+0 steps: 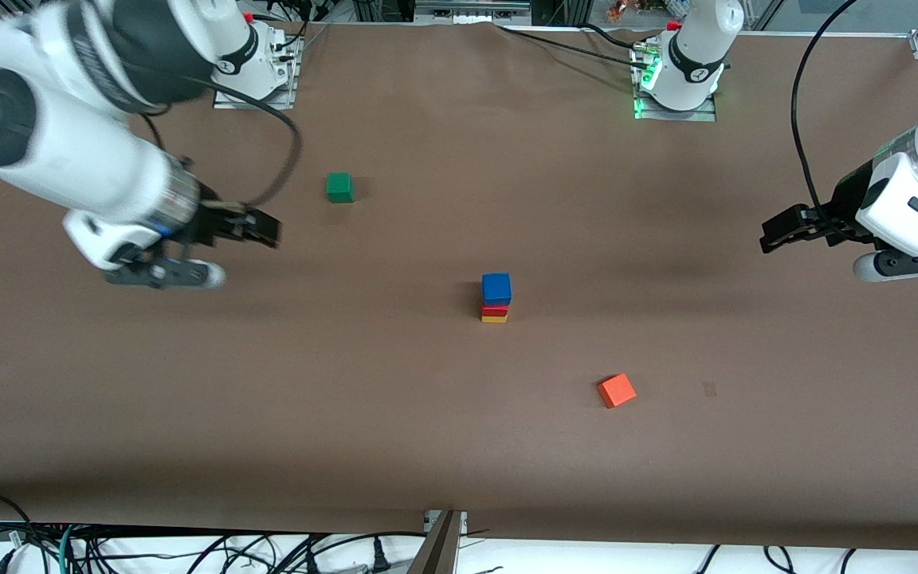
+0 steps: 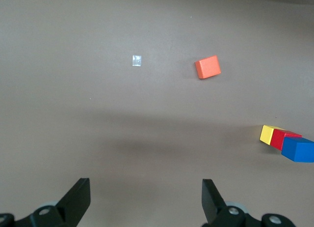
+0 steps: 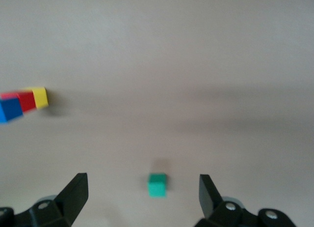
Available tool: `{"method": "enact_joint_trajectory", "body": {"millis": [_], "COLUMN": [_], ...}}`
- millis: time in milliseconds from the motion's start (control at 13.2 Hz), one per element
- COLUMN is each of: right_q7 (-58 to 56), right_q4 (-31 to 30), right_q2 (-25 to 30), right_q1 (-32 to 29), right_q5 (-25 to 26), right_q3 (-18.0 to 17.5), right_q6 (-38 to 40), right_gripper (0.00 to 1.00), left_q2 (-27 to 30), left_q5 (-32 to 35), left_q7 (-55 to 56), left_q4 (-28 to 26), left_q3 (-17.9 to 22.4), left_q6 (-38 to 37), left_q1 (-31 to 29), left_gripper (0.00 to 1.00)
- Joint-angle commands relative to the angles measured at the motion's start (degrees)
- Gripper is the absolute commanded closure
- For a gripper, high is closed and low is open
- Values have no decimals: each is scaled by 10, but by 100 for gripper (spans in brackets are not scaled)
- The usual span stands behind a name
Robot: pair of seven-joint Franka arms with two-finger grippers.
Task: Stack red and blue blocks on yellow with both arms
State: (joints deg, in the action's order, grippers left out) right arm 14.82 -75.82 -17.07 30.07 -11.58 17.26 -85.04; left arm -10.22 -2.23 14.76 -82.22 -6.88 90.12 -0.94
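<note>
At the left of the front frame the right gripper (image 1: pixel 256 227) hangs over bare table near the right arm's end, blurred, with much of the right arm (image 1: pixel 68 143) cut off by the frame's upper left corner. Its own wrist view shows the black fingers (image 3: pixel 73 192) spread wide with nothing between them. Upper left of centre sits the green cube (image 1: pixel 339 187), which the right wrist view catches low in its frame (image 3: pixel 157 184), but the left wrist view does not.

Mid-frame stands the stack: the blue cube (image 1: pixel 496 288) on the red cube (image 1: pixel 495 310) on the yellow cube (image 1: pixel 494 319). From the front camera the blue top hides most of the two below, leaving thin red and yellow bands. The wrist views show all three from the side, edges roughly flush; the left wrist view cuts off the blue one (image 2: pixel 298 149) at its frame edge, beside red (image 2: pixel 283 138) and yellow (image 2: pixel 268 133).

Lower right of centre lies the orange cube (image 1: pixel 616 391), turned askew. Just right of it is a faint small mark (image 1: pixel 710 389), which the left wrist view shows as a pale square patch (image 2: pixel 137 61); what it is cannot be told.

At the right edge the left gripper (image 1: pixel 778 235) hangs over bare table, the left arm (image 1: pixel 917 199) partly out of frame, fingers (image 2: pixel 78 197) wide apart and empty.
</note>
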Motion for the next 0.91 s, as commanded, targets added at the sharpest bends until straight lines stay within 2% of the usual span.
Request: {"method": "enact_joint_trajectory", "body": {"millis": [0,152,380,456,608,684,835], "right_q7": [-32,-37,-45,-58,-73,-87,-97], "right_q4": [-46,-71,-127,-140,-160,-168,-179], "right_q2": [57,87,141,155,182,192,202], "right_q1": [10,10,-32,-61,-132,-148,-152], "right_q5": [40,88,110,112,117,118,119], "right_q3": [7,-12,-50,-70,-133,-143,-141], "right_q6": [32,32,22,22,22,21,16], "right_gripper": [0,0,0,0,0,0,0], "left_q2": [-7,-7,-8,-8,-8,-8,-8], "left_q5": [10,10,10,9,9,10,10], "left_q7": [-9,-9,-9,-9,-9,-9,-9], "left_q4": [15,15,15,15,15,15,15], "left_q3": [1,1,1,1,1,2,1], "left_q6": [-5,-5,-5,-5,-5,-4,-5], "left_q1": [3,3,4,4,4,4,4], "left_gripper": [0,0,0,0,0,0,0]}}
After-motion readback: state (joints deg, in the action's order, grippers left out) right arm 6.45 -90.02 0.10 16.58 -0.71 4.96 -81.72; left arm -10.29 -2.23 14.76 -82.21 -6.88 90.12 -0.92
